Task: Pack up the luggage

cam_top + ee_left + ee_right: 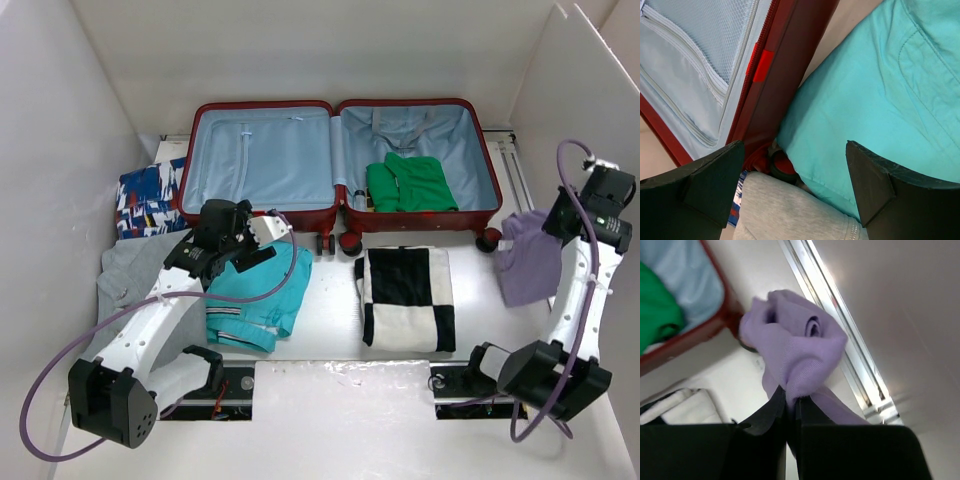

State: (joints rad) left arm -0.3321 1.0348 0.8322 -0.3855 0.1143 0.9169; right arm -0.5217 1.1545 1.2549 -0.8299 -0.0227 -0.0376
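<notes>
At the far side of the white table (330,300), seen from overhead, the luggage (265,165) lies flat and wide open. It is a dark-red hard shell with both halves lined in pale blue fabric and small black wheels (350,242) along its near edge. A folded green garment (410,185) sits in the right half, while the left half shows only lining and a zip. Just in front of the case lie a teal garment (260,295) and a black-and-white checked cloth (405,298). A grey garment (130,275) and a blue patterned cloth (148,198) are off to the left. The left gripper (262,242) hovers over the teal garment's far edge, close to the case's front wall. The right gripper (553,222) is beyond the case's right corner and holds up a purple garment (527,258).

From the left wrist, the fingers (705,185) stand spread wide with nothing between them. Below them are the teal garment, the grey one and the case's dark-red wall. A mesh pocket and a zip show in the lining, and one wheel is wedged where the clothes meet the shell.

From the right wrist, the fingers (810,415) are pressed together and pinch a fold of the purple garment, which bunches beyond them. The case's red rim and the green garment sit at the left, blurred. A metal rail (840,325) runs past on the right.
</notes>
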